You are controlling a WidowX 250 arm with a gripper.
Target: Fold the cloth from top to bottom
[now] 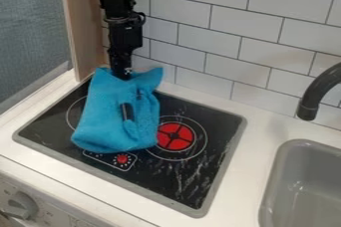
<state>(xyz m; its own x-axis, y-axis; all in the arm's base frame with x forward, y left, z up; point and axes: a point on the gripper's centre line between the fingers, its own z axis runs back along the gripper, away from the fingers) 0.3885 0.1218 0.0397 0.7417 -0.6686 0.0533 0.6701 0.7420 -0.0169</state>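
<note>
The black gripper (121,67) hangs at the back left of the stove, its lower part running into the upper edge of the blue cloth (106,116). Cloth material hides much of that lower part, and I cannot tell whether it is held. The cloth lies bunched over the left half of the black stovetop, with two pointed corners up at the back, either side of the gripper. A short black piece (127,111) shows amid the folds at the cloth's middle; whether it belongs to the gripper is unclear.
Right of the cloth is a red burner (175,136) on the stovetop (200,171). A grey sink (276,171) and a dark faucet (309,102) stand at the right. White tiles (220,47) rise behind, and a wooden panel (85,32) borders the back left.
</note>
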